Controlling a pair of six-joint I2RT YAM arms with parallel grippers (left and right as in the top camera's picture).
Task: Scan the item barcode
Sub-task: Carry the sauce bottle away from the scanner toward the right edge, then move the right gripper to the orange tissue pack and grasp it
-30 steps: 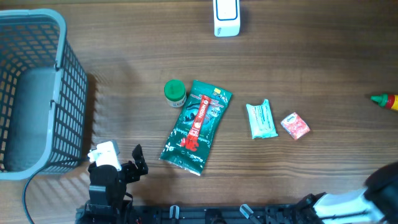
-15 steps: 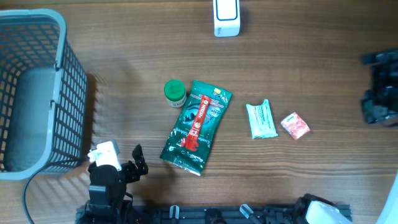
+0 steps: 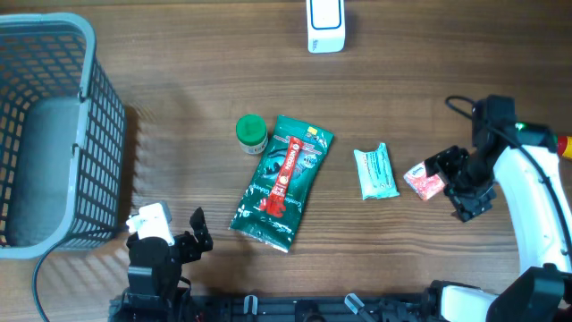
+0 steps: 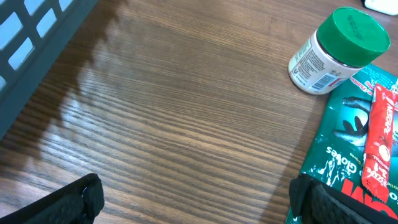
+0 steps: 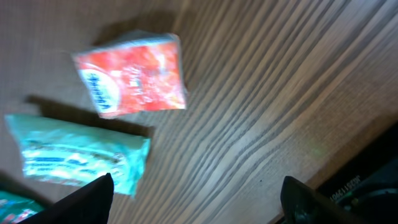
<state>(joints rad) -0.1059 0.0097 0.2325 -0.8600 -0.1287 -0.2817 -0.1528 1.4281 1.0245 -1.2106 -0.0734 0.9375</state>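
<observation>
"Gloves" on the green packet (image 4: pixel 344 151), bottle (image 4: pixel 324 57) label print illegible

A mock shop checkout, set up on a robot test bench, is suggested. A grey plastic shopping basket (image 3: pixel 103 152) is stood at the left of a wood-grain table (image 3: pixel 179 80), and a white box-shaped device (image 3: pixel 325 25) is placed at its far edge. Packaged retail goods are laid out between them: a green packet of gloves, a green-capped bottle (image 3: pixel 251 132), a pale teal packet (image 3: pixel 375 172) and a red sachet (image 3: pixel 424 180). A white robot arm (image 3: pixel 536 206) is seen over the table's right side
</observation>
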